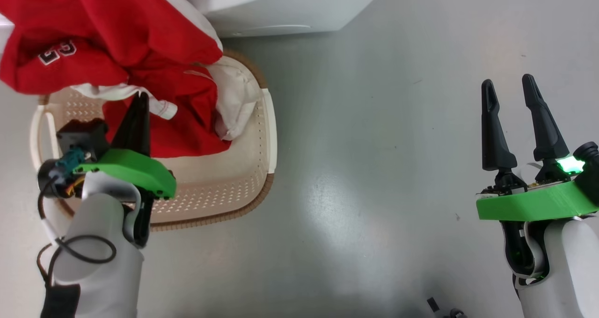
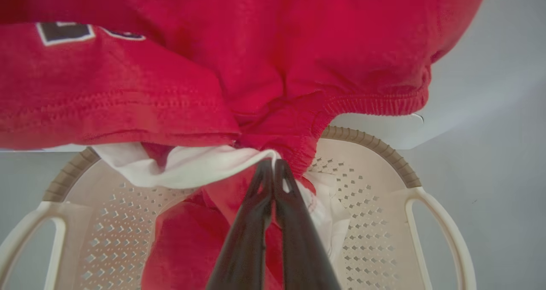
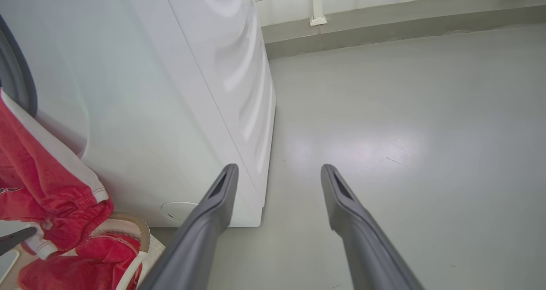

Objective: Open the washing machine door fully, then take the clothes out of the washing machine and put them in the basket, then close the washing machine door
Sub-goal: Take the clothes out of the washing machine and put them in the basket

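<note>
Over the basket (image 1: 271, 121), left fingers (image 2: 260, 192) pinch shut on the clothes (image 1: 117, 28), draped low, likely for release; right fingers (image 1: 493, 131) hang spread, empty, well aside.

Clothes (image 1: 93, 32), red fold at 10 o'clock in head view: print (image 1: 58, 51) of two block characters, dark fill, white outline. Upside down, creased; letters or digits, cannot tell. Left wrist view, 10 o'clock: same print cut off by fold, unreadable.
</note>
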### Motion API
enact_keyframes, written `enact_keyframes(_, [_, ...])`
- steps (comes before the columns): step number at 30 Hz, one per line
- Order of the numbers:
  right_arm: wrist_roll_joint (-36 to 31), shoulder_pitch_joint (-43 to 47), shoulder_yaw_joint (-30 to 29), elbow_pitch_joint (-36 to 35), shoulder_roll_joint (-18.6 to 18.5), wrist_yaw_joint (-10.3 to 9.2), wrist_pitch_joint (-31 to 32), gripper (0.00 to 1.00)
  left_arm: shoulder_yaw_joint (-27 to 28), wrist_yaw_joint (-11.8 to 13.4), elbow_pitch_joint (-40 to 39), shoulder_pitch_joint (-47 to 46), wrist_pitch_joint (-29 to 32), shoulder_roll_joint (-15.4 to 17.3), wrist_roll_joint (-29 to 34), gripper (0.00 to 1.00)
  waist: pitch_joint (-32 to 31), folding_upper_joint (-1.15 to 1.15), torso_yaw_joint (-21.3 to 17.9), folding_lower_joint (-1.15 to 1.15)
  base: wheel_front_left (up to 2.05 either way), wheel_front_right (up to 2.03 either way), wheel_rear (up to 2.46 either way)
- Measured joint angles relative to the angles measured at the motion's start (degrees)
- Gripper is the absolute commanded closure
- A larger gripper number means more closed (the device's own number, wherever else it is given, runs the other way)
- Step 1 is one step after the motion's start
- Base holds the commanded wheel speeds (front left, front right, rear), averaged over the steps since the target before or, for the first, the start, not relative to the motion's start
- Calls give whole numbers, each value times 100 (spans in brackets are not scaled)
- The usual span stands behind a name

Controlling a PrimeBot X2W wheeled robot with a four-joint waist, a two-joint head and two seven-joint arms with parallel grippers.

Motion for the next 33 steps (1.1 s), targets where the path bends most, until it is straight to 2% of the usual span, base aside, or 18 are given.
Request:
enact_keyframes(2, [0, 0, 3, -7, 0, 0, 0, 0, -9, 0, 165, -113, 0, 34, 0, 88, 40, 0, -32, 0, 0, 0, 0])
enact_keyframes(7, [0, -3, 20, -20, 0, 0, 0, 0, -18, 0, 369, -276, 0, 145, 1, 78, 96, 0, -88, 0, 0, 0, 0])
enact_keyframes(9, [0, -4, 20, -25, 0, 0, 0, 0, -20, 0, 381, -284, 0, 137, 1, 68, 99, 0, -86, 0, 0, 0, 0])
enact_keyframes(11, [-1, -5, 20, -30, 1, 0, 0, 0, -14, 0, 437, -324, 0, 143, 0, 47, 102, 0, -74, 0, 0, 0, 0])
enact_keyframes(12, [-1, -7, 20, -30, 0, 0, 0, 0, -13, 0, 441, -349, 0, 142, 0, 24, 97, 0, -69, 0, 0, 0, 0])
enact_keyframes(13, [-1, -9, 20, -29, 0, 0, 0, 0, -13, 0, 441, -366, 0, 142, 0, 8, 89, 0, -64, 0, 0, 0, 0])
enact_keyframes(14, [-1, -9, 20, -29, 0, 0, 0, 0, -13, 0, 441, -366, 0, 142, 0, 0, 89, 0, -64, 0, 0, 0, 0])
enact_keyframes(22, [-4, -86, 12, -18, 0, 0, 0, 0, -38, 0, 279, -321, 0, 140, -19, 0, -34, 0, -14, 0, 0, 0, 0])
enact_keyframes(33, [-65, -70, -32, 24, -1, 0, 0, 0, -4, 0, -524, 62, -1, 75, -70, 0, -284, 0, 159, 0, 0, 0, 0])
